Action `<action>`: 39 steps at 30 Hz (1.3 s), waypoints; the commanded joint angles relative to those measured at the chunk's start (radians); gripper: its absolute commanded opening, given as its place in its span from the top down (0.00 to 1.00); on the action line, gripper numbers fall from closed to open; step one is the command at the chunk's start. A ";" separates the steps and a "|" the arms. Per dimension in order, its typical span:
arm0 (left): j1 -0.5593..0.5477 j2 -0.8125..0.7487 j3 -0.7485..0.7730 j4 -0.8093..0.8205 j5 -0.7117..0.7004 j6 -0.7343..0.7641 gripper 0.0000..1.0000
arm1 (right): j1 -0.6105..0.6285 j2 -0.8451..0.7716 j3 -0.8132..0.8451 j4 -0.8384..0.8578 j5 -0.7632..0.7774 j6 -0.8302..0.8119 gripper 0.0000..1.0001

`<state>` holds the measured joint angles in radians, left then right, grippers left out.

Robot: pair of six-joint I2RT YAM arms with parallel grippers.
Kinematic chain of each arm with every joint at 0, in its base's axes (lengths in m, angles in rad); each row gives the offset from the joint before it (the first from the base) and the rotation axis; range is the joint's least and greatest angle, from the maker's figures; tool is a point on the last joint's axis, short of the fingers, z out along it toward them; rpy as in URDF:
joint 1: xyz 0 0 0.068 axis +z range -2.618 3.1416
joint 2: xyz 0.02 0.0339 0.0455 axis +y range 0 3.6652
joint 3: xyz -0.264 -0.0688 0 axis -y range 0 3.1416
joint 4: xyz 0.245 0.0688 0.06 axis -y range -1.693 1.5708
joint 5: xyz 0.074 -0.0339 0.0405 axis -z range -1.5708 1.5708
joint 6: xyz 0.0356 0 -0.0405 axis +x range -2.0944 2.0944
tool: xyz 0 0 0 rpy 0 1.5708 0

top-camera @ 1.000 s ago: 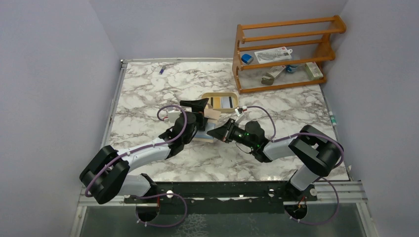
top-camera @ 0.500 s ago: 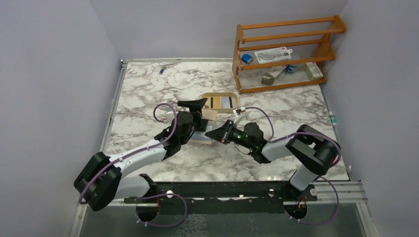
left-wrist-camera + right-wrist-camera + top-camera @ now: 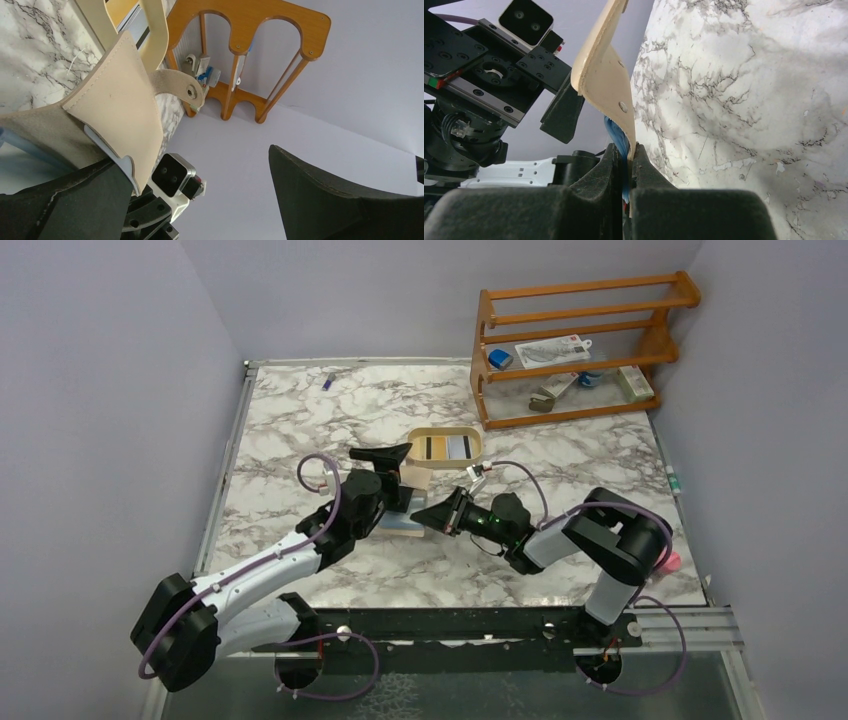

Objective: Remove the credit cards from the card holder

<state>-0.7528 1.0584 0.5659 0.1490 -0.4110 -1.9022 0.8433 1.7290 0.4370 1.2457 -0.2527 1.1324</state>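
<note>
**benchwatcher:** Where is everything sitting relative to the oval tan tray [image 3: 445, 429] on the white-and-grey marble table [image 3: 300, 420]?

**yam_fan:** Going left to right: the left gripper [image 3: 390, 478] is just off the tray's near-left corner. Its black fingers [image 3: 75, 200] are spread wide apart and aren't clamping anything. In the left wrist view, one finger lies along the back of the small flat tan-beige folding card holder [image 3: 115, 115].

**benchwatcher:** And the holder itself?

**yam_fan:** It's right beside the tray's near edge, between the two grippers. It's folded open with one flap standing up, and its snap tab [image 3: 180, 86] sticks out toward the tray. The thin pale blue credit cards [image 3: 616, 135] are still inside, with a broad blue face showing on the near part of the holder.

**benchwatcher:** Right side?

**yam_fan:** The right gripper [image 3: 626, 152] is just near-side of the tray, nose to nose with the left one. Its fingers are pinched together on those blue card edges, and the tan flap's lower edge is squeezed in alongside. The orange wooden rack [image 3: 486, 360] stands beyond the tray to its right, with small items on its shelves that are too tiny to make out.
</note>
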 commanded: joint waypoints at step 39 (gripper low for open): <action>-0.045 -0.113 -0.094 -0.140 -0.030 -0.039 0.01 | -0.043 0.156 -0.011 0.211 -0.038 0.090 0.99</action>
<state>-0.7944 0.9474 0.4824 0.0193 -0.4122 -1.9587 0.8017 1.9091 0.4232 1.4277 -0.2806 1.2545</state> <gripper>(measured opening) 0.988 0.066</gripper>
